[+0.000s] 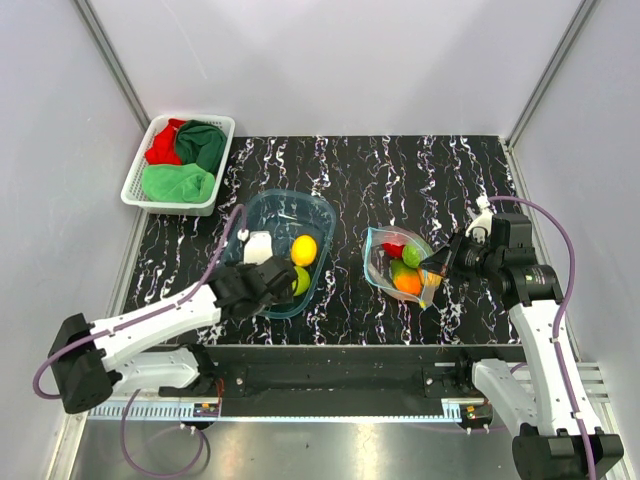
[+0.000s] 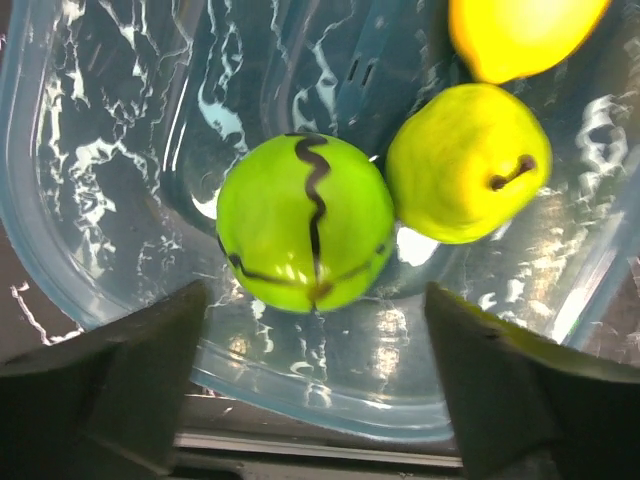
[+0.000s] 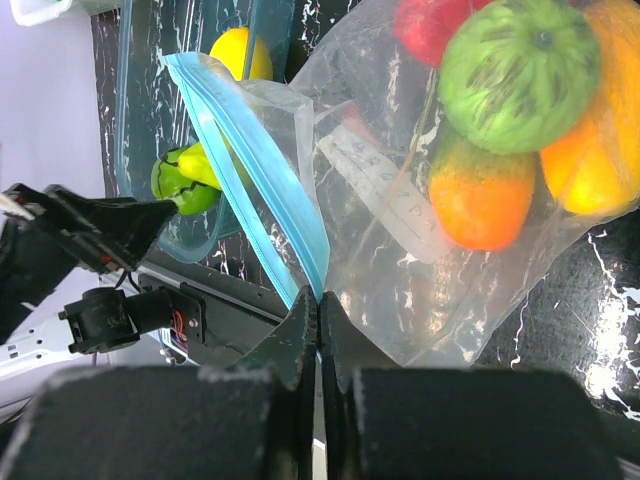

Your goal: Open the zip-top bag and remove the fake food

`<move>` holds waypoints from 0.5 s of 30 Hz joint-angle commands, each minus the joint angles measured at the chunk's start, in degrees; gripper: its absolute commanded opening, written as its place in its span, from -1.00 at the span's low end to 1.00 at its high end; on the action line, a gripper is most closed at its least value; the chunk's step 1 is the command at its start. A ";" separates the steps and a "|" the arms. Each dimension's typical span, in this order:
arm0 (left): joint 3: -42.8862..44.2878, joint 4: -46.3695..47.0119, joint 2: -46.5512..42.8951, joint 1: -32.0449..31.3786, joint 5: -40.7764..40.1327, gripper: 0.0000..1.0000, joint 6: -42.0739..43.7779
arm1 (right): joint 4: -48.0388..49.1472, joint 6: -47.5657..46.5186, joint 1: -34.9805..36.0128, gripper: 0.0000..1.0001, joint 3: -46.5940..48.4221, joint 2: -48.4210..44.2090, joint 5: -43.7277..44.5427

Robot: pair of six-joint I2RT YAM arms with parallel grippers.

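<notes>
The zip-top bag [image 1: 400, 268] lies right of centre, mouth open, teal zip strip [image 3: 262, 170] spread. Inside are a red piece [image 3: 430, 25], a green fruit [image 3: 520, 72] and orange pieces [image 3: 482, 200]. My right gripper [image 3: 318, 305] is shut on the bag's zip edge; it also shows in the top view [image 1: 437, 266]. My left gripper [image 2: 315, 345] is open and empty over the near rim of the blue tub [image 1: 262, 212]. In the tub lie a green apple [image 2: 305, 222], a yellow-green pear [image 2: 468, 165] and a yellow lemon [image 1: 303, 249].
A white basket [image 1: 137, 172] with red and green cloths stands at the back left. White walls close in both sides. The table's near edge with a black rail [image 1: 330, 375] runs below the tub.
</notes>
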 commanded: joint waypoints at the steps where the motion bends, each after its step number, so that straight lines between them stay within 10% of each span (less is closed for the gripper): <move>1: 3.98 2.07 -4.80 0.14 0.33 0.98 1.73 | 1.80 0.27 0.44 -1.00 0.15 -0.64 -0.99; 6: 5.65 7.58 -10.59 0.14 6.03 0.78 6.73 | 1.98 0.27 0.44 -1.00 0.06 -0.64 -0.90; 15: 3.18 47.41 -8.87 -1.09 33.90 0.27 17.02 | 2.06 0.18 0.53 -1.00 0.15 -0.38 -0.99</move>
